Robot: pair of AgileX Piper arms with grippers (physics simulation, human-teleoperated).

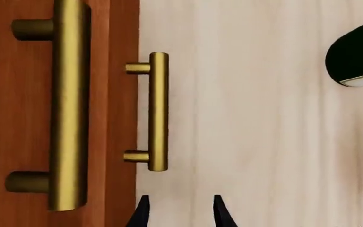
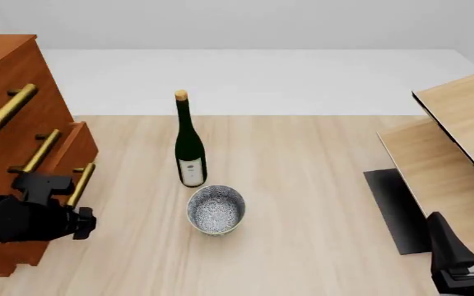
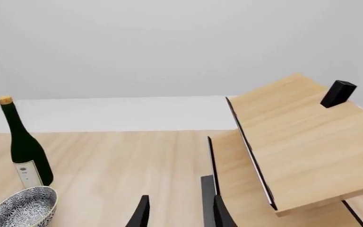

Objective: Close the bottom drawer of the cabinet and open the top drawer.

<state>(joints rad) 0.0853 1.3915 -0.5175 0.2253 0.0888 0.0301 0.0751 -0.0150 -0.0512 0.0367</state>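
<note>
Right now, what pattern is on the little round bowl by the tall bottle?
The small round bowl has grey-and-white speckles, clearest in the front view.

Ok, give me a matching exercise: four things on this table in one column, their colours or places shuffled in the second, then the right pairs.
Things:
1. wine bottle
2. bowl
3. cabinet
4. shelf boards

Descriptions:
A. pale wood, at the right of the front view
B. dark glass, upright, pale label
C. reddish-brown, brass bar handles
D. speckled pattern inside, just in front of the bottle

Pairs: 1-B, 2-D, 3-C, 4-A
</note>
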